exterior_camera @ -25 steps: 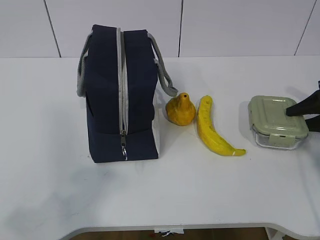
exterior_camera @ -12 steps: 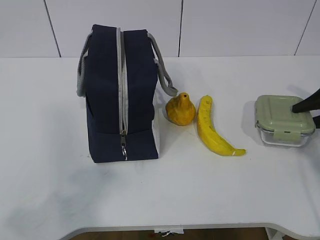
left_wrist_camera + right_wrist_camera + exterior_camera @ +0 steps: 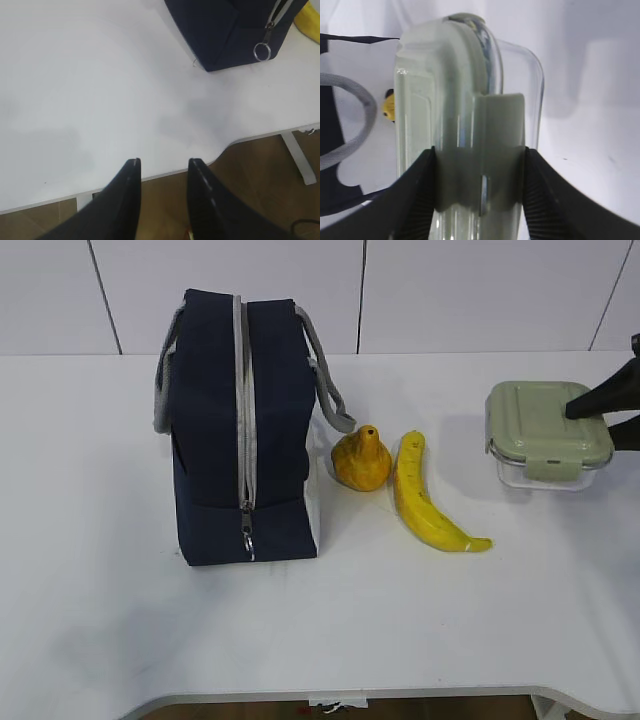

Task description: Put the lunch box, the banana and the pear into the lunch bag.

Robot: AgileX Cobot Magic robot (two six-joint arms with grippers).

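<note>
The navy lunch bag (image 3: 245, 430) stands on the white table, its grey zipper open down the near side. The pear (image 3: 361, 458) and the banana (image 3: 428, 502) lie just right of it. My right gripper (image 3: 590, 415) is shut on the lunch box (image 3: 545, 430) and holds it above the table at the right edge. In the right wrist view the lunch box (image 3: 470, 125) fills the space between the fingers (image 3: 417, 200). My left gripper (image 3: 162, 162) is open and empty over the table's front edge, with the bag's corner and zipper pull (image 3: 261, 50) at upper right.
The table (image 3: 450, 620) reaches to a tiled wall at the back. Its front edge curves in at the lower corners. The bag's grey handles (image 3: 330, 385) hang over both sides.
My right gripper has lifted the lunch box off the table and carried it up and a little left. The bag, pear and banana have not moved.
</note>
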